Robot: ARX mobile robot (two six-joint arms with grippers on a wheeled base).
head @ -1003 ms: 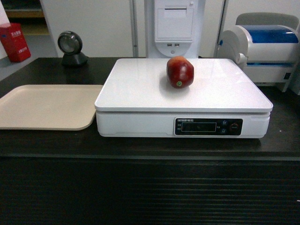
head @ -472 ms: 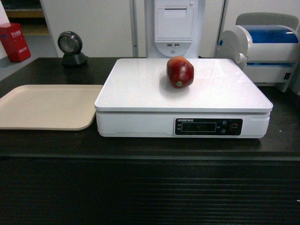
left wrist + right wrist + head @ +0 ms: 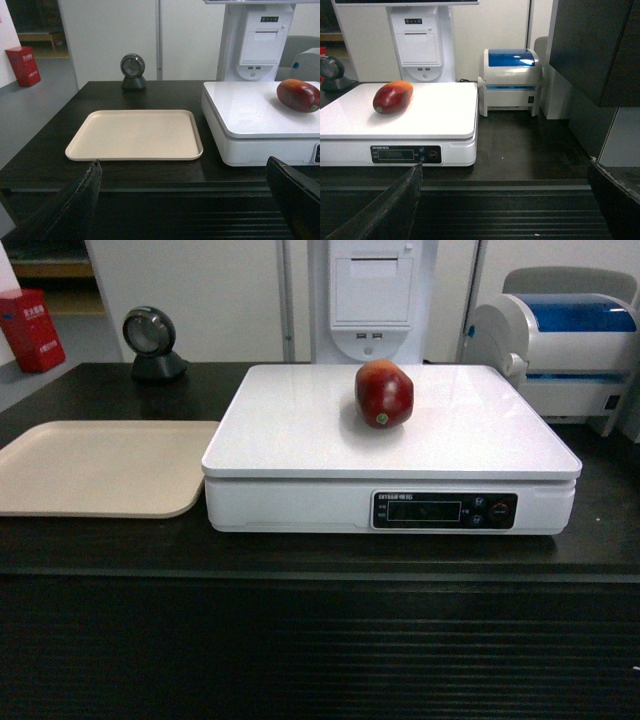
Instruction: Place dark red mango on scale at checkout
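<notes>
Dark red mango (image 3: 384, 393) rests on scale (image 3: 300, 430) platform, toward 12 o'clock edge, free of contact. Left fingers (image 3: 75, 200) and right fingers (image 3: 395, 205) spread wide, empty, back from tabletop (image 3: 90, 540). Mango likely moderately heavy, firm, glossy-slippery, roll-prone; grip across short girth.

A white wall (image 3: 200, 290) with vertical panel seams runs behind the counter. On the left, grey floor (image 3: 30, 115) leads back to a red box (image 3: 32, 330) standing below a wooden shelf (image 3: 42, 36). On the right, a dark cabinet (image 3: 600, 50) rises beside a white wall. Lighting is even and soft, with no window in sight.
</notes>
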